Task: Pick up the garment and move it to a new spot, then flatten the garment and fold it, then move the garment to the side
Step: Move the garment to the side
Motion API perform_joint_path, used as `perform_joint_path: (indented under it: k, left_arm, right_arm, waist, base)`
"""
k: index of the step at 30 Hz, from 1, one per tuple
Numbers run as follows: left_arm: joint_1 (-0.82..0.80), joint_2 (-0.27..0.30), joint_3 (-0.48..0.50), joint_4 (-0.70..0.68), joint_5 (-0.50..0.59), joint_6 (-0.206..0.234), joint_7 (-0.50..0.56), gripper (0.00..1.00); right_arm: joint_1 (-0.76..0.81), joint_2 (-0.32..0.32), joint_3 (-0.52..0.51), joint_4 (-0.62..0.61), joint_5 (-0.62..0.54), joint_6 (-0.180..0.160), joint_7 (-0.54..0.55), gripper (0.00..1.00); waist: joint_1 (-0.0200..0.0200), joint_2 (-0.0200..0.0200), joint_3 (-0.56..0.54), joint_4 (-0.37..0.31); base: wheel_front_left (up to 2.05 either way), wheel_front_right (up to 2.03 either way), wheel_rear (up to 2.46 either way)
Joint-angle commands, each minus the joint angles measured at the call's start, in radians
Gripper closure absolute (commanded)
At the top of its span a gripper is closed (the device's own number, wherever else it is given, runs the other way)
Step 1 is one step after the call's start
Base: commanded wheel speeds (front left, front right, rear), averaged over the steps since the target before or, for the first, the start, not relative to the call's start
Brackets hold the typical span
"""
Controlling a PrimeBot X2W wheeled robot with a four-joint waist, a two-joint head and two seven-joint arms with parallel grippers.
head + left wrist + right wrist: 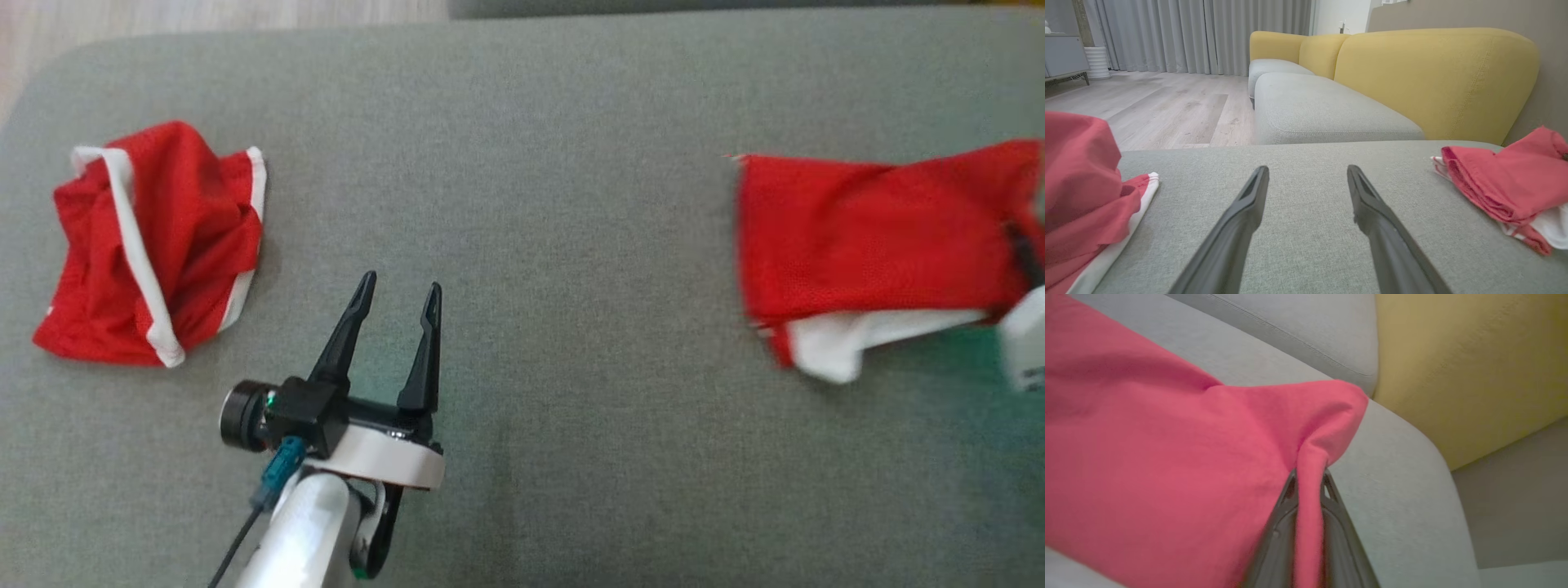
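— The right claw [1308, 477] had its fingers pressed together on a pinch of the folded red garment [873, 237], hadn't it?
— It had. From its wrist camera a ridge of cloth stood squeezed between the two dark fingers, with the corner puckered above them.
— And where did the garment lie?
— On the grey cushion [571, 204], at the robot's right, reaching the right border of the head view. Its long axis ran across, left to right. The free short edge pointed toward the middle of the cushion, and the pinched end lay at the claw.
— What was it made of?
— Fine red mesh, thin and limp, folded into a rough rectangle of several layers. A white layer stuck out from under it along the side nearer the robot, soft and rounded at its corner.
— The other claw?
— The left claw [402, 284] was spread, its fingers apart and bare. They were long and black and tapered to points. It was low over bare cushion between the two cloths, touching neither.
— Two cloths?
— A second red garment [155, 245] sat crumpled at the robot's left. It was the same mesh with white bands along its edges, well apart from the folded one.
— And the cushion itself?
— A coarse grey-green weave with rounded corners. Beyond it stood a sofa with a mustard-yellow back [1433, 77], and beside that ran pale wood flooring [1167, 102].
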Motion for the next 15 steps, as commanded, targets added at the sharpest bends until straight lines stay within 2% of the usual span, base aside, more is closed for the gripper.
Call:
perform_joint_path:
  k: [1, 9, 15]
  left_arm:
    - [-0.048, 0.003, 0.03, -0.039, 0.015, -0.003, -0.009, 0.0]
    - [-0.085, 0.003, 0.04, -0.062, 0.028, -0.016, -0.009, 0.0]
    - [-0.108, 0.003, 0.038, -0.072, 0.024, -0.015, -0.009, 0.0]
  right_arm:
    - [-0.033, -0.082, -0.031, -0.036, 0.007, -0.001, 0.014, 1.0]
    - [-0.046, -0.211, -0.132, 0.004, -0.005, -0.001, 0.013, 1.0]
    - [-0.068, -0.219, -0.198, 0.031, -0.036, -0.001, 0.005, 1.0]
  waist:
    - [0.0, 0.0, 0.047, 0.001]
    - [0.0, 0.0, 0.133, 0.012]
    - [0.0, 0.0, 0.165, 0.016]
  base:
    - [0.0, 0.0, 0.0]
    - [0.0, 0.0, 0.0]
    - [0.0, 0.0, 0.0]
